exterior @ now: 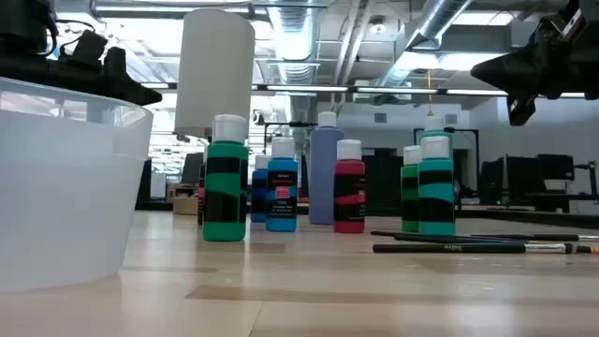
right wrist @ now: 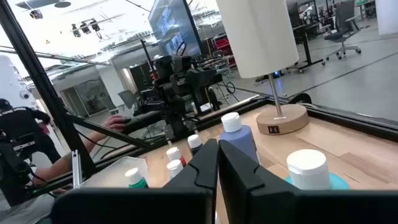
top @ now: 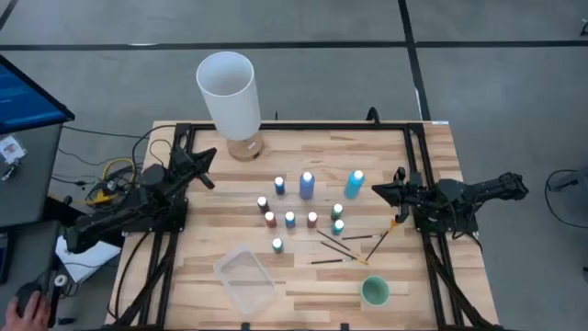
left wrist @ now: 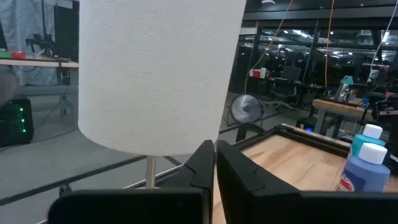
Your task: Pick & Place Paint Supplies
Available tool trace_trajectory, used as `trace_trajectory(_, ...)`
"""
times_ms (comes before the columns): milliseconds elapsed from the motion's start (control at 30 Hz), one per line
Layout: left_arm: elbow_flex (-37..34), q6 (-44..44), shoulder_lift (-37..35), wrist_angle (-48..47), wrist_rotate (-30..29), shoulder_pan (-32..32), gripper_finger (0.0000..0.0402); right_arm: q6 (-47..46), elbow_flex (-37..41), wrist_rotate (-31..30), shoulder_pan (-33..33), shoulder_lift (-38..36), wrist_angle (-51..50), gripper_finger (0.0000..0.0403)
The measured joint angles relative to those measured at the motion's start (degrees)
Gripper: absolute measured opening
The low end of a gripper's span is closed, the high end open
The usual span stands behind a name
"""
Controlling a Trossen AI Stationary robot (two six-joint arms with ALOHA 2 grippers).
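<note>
Several small white-capped paint bottles (top: 289,219) stand upright in a loose cluster at the table's middle, with two taller blue bottles (top: 307,185) (top: 355,183) behind them. Thin dark brushes (top: 344,248) lie flat to the right of the cluster. My left gripper (top: 208,168) hovers shut over the table's left side, raised off the wood, pointing toward the back edge. My right gripper (top: 378,191) hovers shut near the right edge, just right of the light-blue tall bottle. In the low view the bottles (exterior: 225,192) stand in a row and the brushes (exterior: 449,247) rest on the wood.
A tall white cylinder lamp (top: 229,97) on a wooden base stands at the far left. A clear plastic tub (top: 245,279) sits at the near edge. A small green cup (top: 375,291) rests near right. A person's hand (top: 28,308) shows off the table's near left.
</note>
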State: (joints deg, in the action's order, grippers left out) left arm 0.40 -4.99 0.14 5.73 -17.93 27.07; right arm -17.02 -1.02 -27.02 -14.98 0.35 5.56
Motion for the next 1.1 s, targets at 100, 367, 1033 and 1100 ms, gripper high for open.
trace_trajectory(100, 0.0, 0.0, 0.0, 0.1, 0.0, 0.0, 0.0008, 0.0, 0.0, 0.0, 0.0, 0.0, 0.0, 0.0008)
trace_trajectory(367, 0.0, 0.0, 0.0, 0.4, 0.0, 0.0, 0.0008, 0.0, 0.0, 0.0, 0.0, 0.0, 0.0, 0.0008)
trace_trajectory(1033, 0.0, 0.0, 0.0, 0.8, 0.0, 0.0, 0.0008, 0.0, 0.0, 0.0, 0.0, 0.0, 0.0, 0.0008)
trace_trajectory(1100, 0.0, 0.0, 0.0, 0.8, 0.0, 0.0, 0.0008, 0.0, 0.0, 0.0, 0.0, 0.0, 0.0, 0.0008)
